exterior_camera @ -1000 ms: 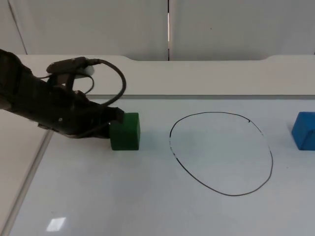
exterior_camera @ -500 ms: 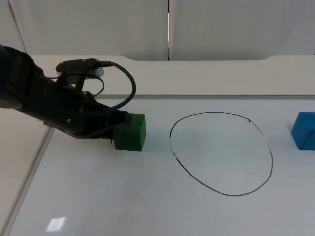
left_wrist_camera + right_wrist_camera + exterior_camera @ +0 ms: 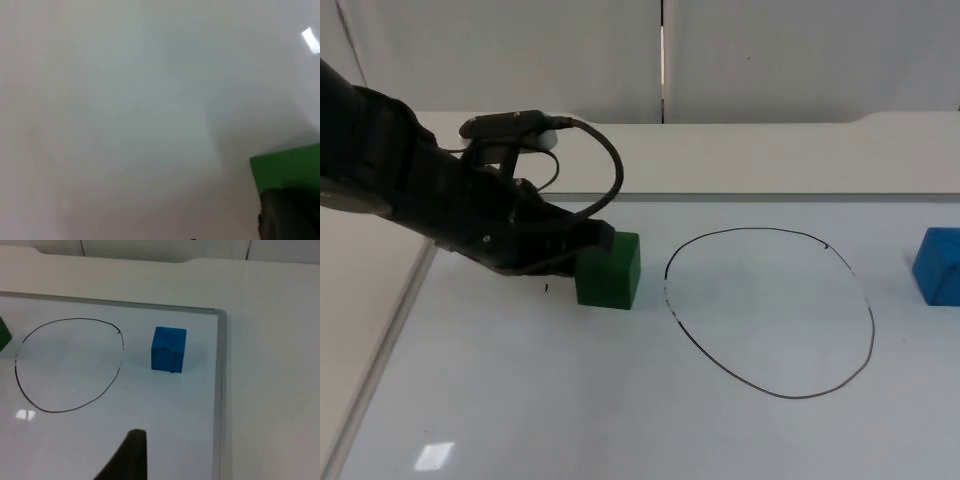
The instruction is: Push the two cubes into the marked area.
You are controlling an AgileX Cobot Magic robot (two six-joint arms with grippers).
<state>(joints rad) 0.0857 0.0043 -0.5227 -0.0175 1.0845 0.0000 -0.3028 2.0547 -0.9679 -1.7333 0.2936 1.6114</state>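
A green cube (image 3: 608, 270) sits on the white board just left of the black drawn oval (image 3: 770, 310), a small gap away from its line. My left gripper (image 3: 592, 243) is low on the board, shut, and pressed against the cube's left side. The left wrist view has the green cube (image 3: 287, 167) right in front of a black fingertip (image 3: 290, 215). A blue cube (image 3: 938, 265) stands at the far right, outside the oval. In the right wrist view the blue cube (image 3: 168, 349) lies a little beyond the oval (image 3: 70, 365), and my waiting right gripper's fingertip (image 3: 127, 457) hangs well short of it.
The board's grey frame (image 3: 720, 197) runs along the back, and its left edge (image 3: 390, 345) slants past the left arm. Its right edge (image 3: 218, 390) passes close to the blue cube. Bare white table lies beyond the frame.
The left arm has slid to the right, pushing the green cube along the board toward the oval. The blue cube has not moved.
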